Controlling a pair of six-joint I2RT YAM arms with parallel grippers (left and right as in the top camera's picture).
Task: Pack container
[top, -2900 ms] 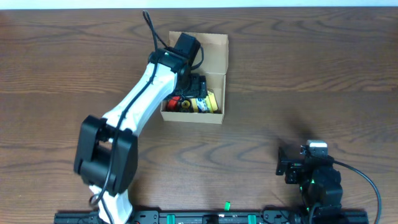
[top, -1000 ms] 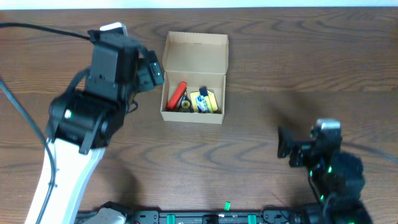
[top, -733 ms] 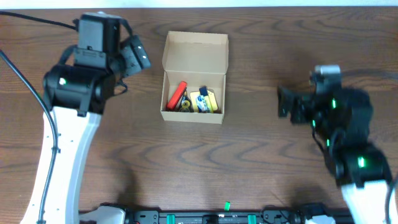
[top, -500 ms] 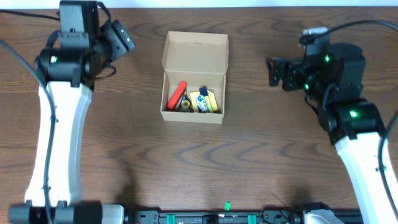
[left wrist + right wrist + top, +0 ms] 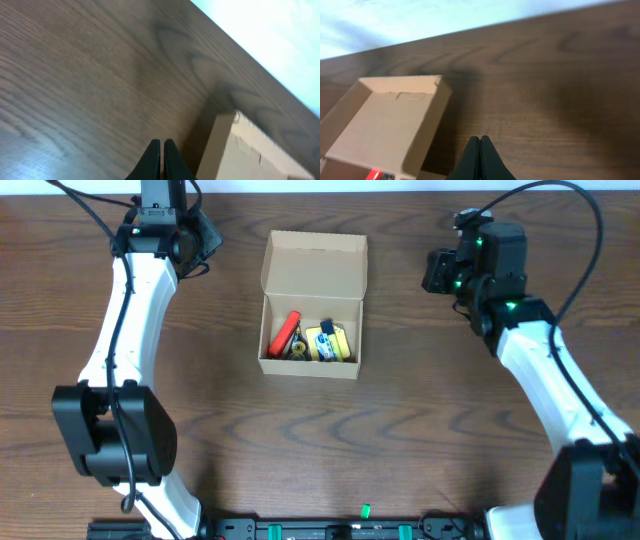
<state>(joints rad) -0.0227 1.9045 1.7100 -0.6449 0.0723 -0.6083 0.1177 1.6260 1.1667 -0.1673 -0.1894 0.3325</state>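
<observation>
The container [image 5: 312, 305] is a tan cardboard box standing mid-table, its flap lid [image 5: 315, 265] folded back and open. Inside lie a red item [image 5: 285, 332], a yellow item [image 5: 338, 343] and small dark and blue pieces. My left gripper [image 5: 208, 238] hovers over the far left of the table, left of the lid, shut and empty [image 5: 162, 141]. The box corner [image 5: 240, 145] shows to its right. My right gripper [image 5: 432, 272] hangs right of the lid, also shut on nothing [image 5: 480, 137], with the open lid [image 5: 390, 125] to its left.
Dark wood table [image 5: 400, 430] all around the box. The table's far edge [image 5: 400, 190] runs just behind both grippers. A black rail [image 5: 350, 530] lines the front edge.
Both arms swung up toward the far edge, left arm going left of the box, right arm right of it. Both grippers closed from open.
</observation>
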